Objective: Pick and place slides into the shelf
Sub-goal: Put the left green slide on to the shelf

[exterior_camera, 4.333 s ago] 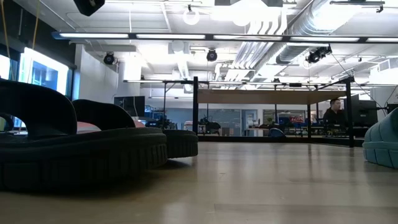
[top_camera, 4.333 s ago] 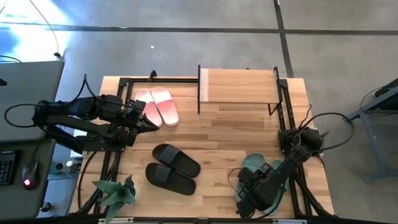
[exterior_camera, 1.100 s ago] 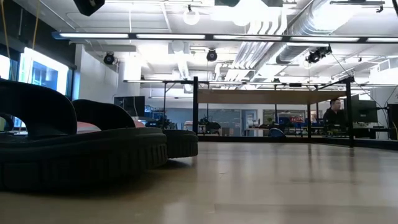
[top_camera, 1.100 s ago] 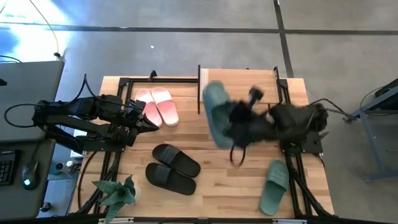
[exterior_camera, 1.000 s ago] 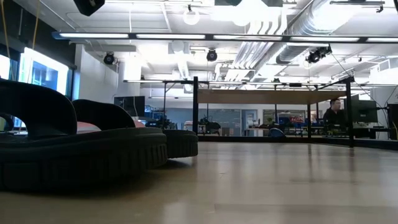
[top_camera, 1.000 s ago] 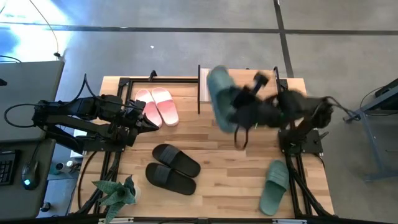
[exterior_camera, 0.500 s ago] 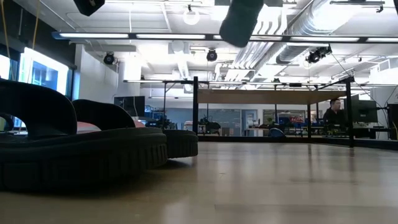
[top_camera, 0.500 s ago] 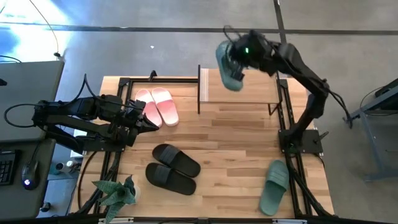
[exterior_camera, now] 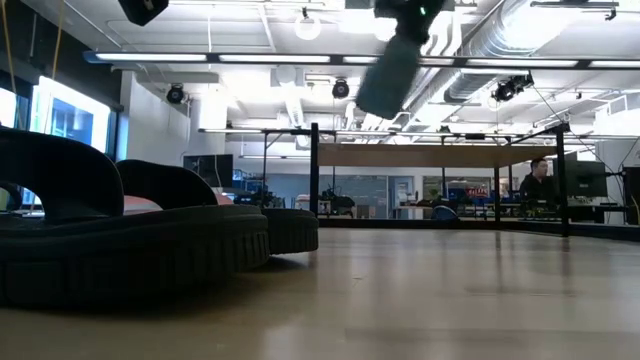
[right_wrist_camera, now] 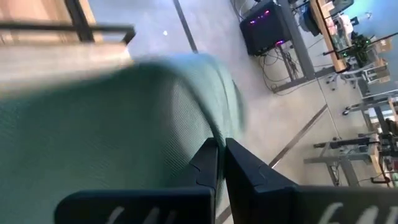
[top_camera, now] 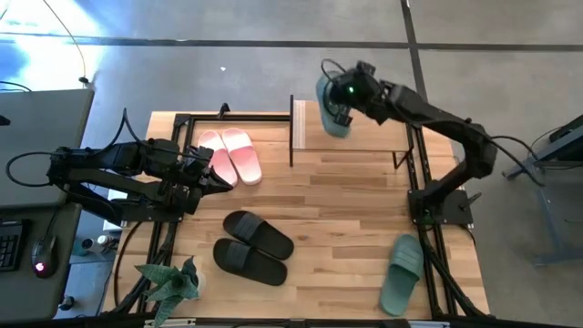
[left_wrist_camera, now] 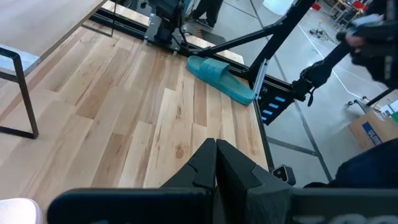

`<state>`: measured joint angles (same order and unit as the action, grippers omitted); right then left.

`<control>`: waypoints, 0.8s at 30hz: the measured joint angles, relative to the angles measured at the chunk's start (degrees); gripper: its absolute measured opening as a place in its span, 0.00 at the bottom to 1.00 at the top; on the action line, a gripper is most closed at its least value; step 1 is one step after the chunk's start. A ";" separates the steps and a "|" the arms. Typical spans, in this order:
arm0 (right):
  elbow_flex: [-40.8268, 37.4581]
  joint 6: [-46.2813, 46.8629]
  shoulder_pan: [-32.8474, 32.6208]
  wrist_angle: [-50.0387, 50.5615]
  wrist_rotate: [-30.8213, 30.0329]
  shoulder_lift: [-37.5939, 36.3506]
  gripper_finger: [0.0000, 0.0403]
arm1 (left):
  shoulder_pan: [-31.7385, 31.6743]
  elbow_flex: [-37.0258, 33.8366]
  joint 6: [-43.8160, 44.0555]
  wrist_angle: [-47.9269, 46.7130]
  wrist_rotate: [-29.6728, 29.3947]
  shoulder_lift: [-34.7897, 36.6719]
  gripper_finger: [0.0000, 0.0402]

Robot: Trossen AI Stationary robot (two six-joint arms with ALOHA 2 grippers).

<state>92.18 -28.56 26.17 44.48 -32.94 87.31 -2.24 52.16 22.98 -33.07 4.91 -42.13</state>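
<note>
Green slide (top_camera: 332, 107): clamped in right gripper (top_camera: 343, 98), held aloft over shelf (top_camera: 364, 128) at worktop's far edge. Judged light, flexible foam, hold at rim beside strap. Second green slide (top_camera: 401, 273) near right front corner. Left gripper (top_camera: 221, 182): fingers together, idle beside pink slides (top_camera: 231, 155).

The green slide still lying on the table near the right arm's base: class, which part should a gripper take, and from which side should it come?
Probably one long edge of the sole, or the wide strap, taken from straight above. The green slide lies flat, sole down, alone at the table's front right corner, so nothing crowds a top-down approach. The right gripper is busy holding its mate over the shelf.
</note>
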 joint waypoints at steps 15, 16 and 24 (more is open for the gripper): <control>-14.80 0.03 -2.97 -4.83 -6.81 -3.64 0.00 | 0.02 0.00 0.02 -0.01 0.00 -0.02 0.00; -14.80 0.03 -2.97 -4.91 -7.05 -3.34 0.00 | 0.01 0.00 0.00 -0.01 0.00 -0.02 0.00; -14.69 0.69 -2.97 -4.95 -7.09 0.14 0.00 | 0.00 0.00 0.02 -0.01 0.00 -0.02 0.00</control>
<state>77.49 -27.87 23.20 39.53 -40.03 87.46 -2.24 52.16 23.00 -33.08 4.91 -42.15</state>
